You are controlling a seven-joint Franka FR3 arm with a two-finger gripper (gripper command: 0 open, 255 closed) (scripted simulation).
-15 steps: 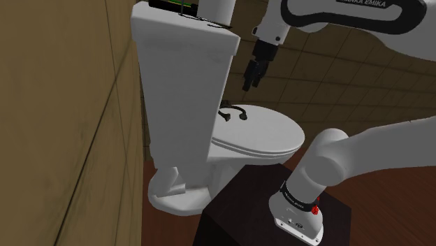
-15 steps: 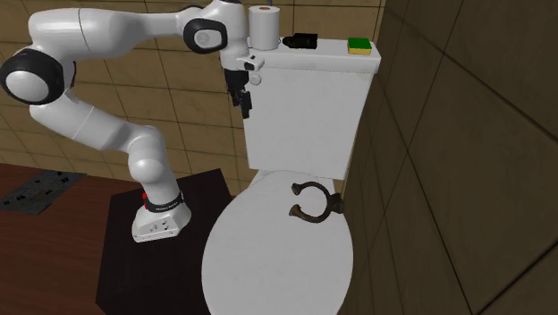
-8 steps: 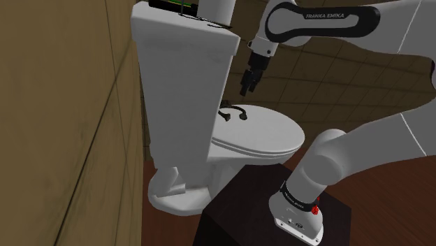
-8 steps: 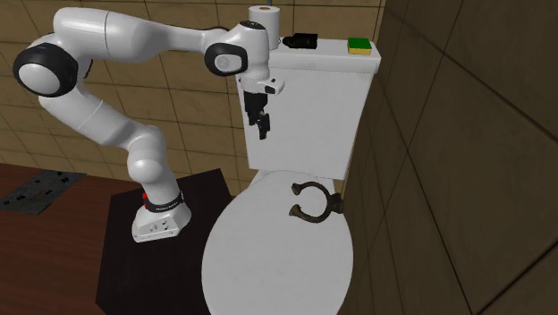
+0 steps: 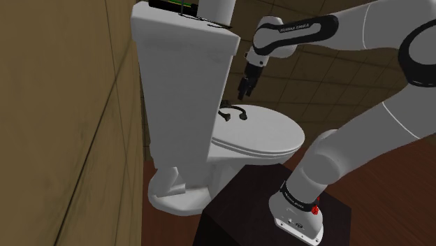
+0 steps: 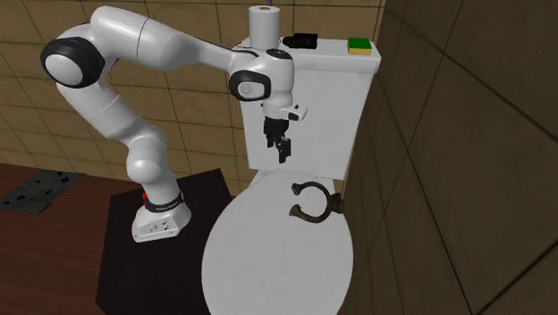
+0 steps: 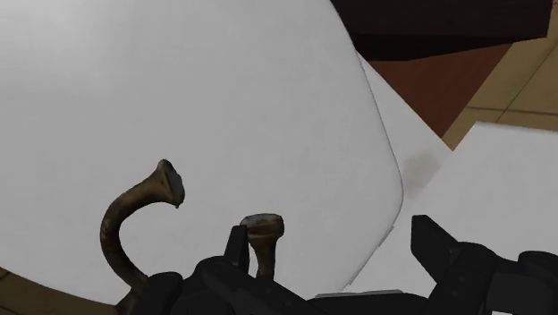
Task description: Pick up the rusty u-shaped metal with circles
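A dark, rusty U-shaped metal piece (image 6: 313, 201) with flared round ends lies on the white closed toilet lid (image 6: 259, 268), close to the tank. In the shoulder view the metal piece (image 5: 233, 113) sits at the lid's back. My gripper (image 6: 283, 154) hangs in the air in front of the tank, above and to the second exterior view's left of the piece, touching nothing. In the wrist view the gripper (image 7: 335, 255) is open, its fingers (image 7: 436, 240) well apart. The metal piece (image 7: 112, 228) curves just beyond one finger, with one flared end beside that fingertip.
The white tank (image 6: 308, 107) stands right behind the gripper. On its top are a paper roll (image 6: 264, 22), a black object (image 6: 302, 41) and a green sponge (image 6: 360, 45). A tiled wall (image 6: 447, 161) borders the toilet. The dark stand (image 6: 152, 259) is on a wooden floor.
The arm has swung the gripper down and towards the metal piece: rightwards in the second exterior view, slightly leftwards in the shoulder view. The piece has not moved.
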